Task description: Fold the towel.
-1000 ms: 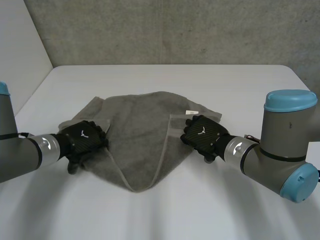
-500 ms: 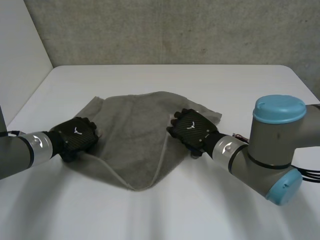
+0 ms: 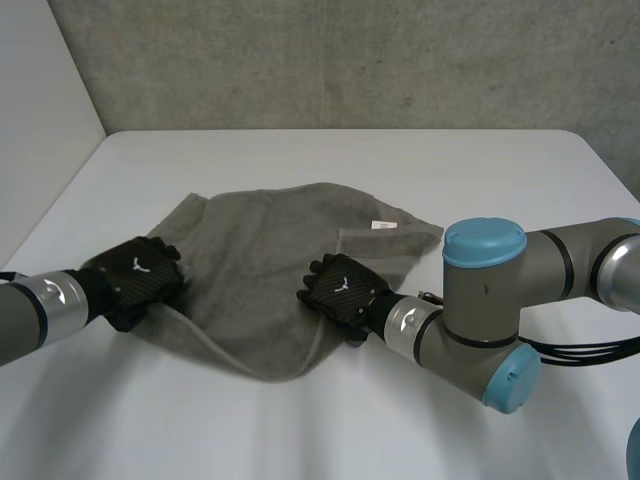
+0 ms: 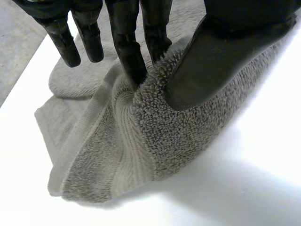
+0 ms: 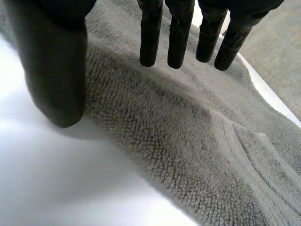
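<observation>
A grey towel [image 3: 260, 250] lies rumpled on the white table, with its right part folded over and a point hanging toward me. My left hand [image 3: 135, 278] is at the towel's left edge. In the left wrist view its thumb [image 4: 221, 52] and fingers [image 4: 129, 52] pinch a raised ridge of towel [image 4: 155, 141]. My right hand [image 3: 340, 292] rests over the fold edge near the towel's middle. In the right wrist view its fingers [image 5: 178, 33] are straight and spread from the thumb [image 5: 51, 66], just over the towel [image 5: 188, 150], gripping nothing.
The white table [image 3: 400, 160] runs back to a grey wall. A small white label [image 3: 381, 225] shows on the towel's far right part. My right arm [image 3: 485, 300] reaches low across the table's right front.
My left hand slid a little left and closed on the towel's left edge. My right hand moved left, from the towel's right side to the fold near its middle.
</observation>
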### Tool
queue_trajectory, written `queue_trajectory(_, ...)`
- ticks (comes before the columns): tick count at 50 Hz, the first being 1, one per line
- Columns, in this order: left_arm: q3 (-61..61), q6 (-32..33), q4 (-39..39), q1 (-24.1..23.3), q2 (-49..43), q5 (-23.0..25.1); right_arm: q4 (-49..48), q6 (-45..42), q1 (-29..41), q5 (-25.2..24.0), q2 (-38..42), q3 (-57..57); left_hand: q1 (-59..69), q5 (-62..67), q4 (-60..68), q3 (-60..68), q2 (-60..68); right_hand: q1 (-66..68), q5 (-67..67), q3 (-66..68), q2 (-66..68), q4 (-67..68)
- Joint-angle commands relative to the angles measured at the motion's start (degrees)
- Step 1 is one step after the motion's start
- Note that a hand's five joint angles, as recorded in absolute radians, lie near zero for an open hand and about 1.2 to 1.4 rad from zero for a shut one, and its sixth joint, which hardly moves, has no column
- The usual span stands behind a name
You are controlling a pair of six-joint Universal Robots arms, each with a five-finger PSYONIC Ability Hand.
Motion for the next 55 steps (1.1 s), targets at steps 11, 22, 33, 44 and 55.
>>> queue_trajectory(11,1.5,-5.8,2.5,3.2,0.3,-0.3,1.5,-4.4,-2.4,1.0,-4.4,3.9,4.4,3.7,-3.2,-2.6,4.9,3.1,3.3,-1.9,2.5,-3.1)
queue_trajectory(22,0.9,-6.4,2.6,3.8,0.4,-0.3,1.5,-5.4,-4.8,1.4,-8.1,6.9,4.0,3.4,-3.2,-2.6,4.6,8.8,9.1,-1.9,8.2,-3.1)
queue_trajectory(33,-1.0,-7.5,2.6,4.9,1.7,0.1,4.3,-5.4,-8.1,0.7,-13.3,11.0,3.7,3.0,-3.2,-2.6,4.3,31.1,31.4,-1.9,30.5,-3.1)
queue_trajectory(44,-1.7,-7.7,2.7,4.7,1.7,0.3,3.3,-5.2,-8.3,0.8,-13.7,11.1,3.2,2.5,-3.2,-2.6,3.8,-0.9,-0.6,-1.9,-1.5,-3.1)
queue_trajectory(55,-2.4,-8.5,2.8,4.0,2.4,0.3,-6.2,-2.3,-5.9,0.5,-12.8,10.2,1.5,0.8,-3.2,-2.6,2.1,-10.2,-9.9,-1.9,-10.8,-3.1)
